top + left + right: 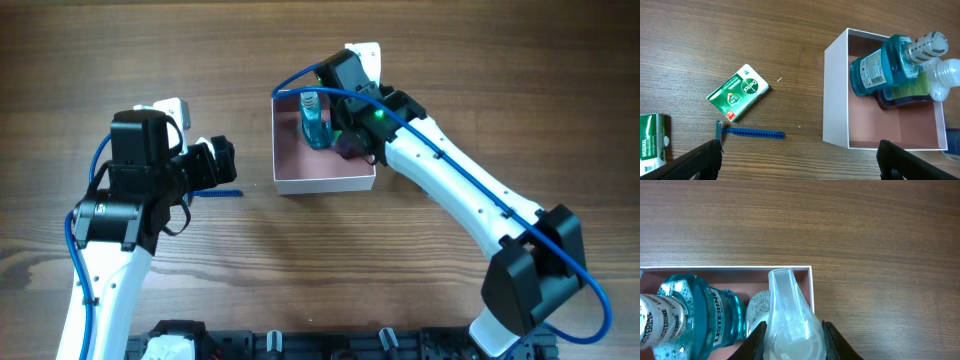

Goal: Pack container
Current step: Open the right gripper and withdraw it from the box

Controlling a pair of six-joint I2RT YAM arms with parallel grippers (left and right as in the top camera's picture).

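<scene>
container (325, 184): we see it on the bench (470, 60), a little beyond the middle, its pink floor partly bare on the near side.
right end effector (792, 336): it hangs over the far right part of the container, with its fingers (758, 339) pressed against both sides of a clear bottle (786, 305).
clear bottle: it is held with one end pointing at the container's far wall; from these views we cannot tell whether it touches the floor.
mouthwash bottle (879, 70): blue, with a white cap, it stands upright inside the container just beside the clear bottle.
left end effector (799, 152): its fingers stand wide apart and hold nothing, above the bench to the left of the container.
razor (751, 133): blue, it lies flat on the bench near the left end effector, apart from the container.
soap box (738, 93): green, it lies flat just beyond the razor without touching it.
second soap box (651, 143): also green, we see it cut off at the edge of the left wrist view.
</scene>
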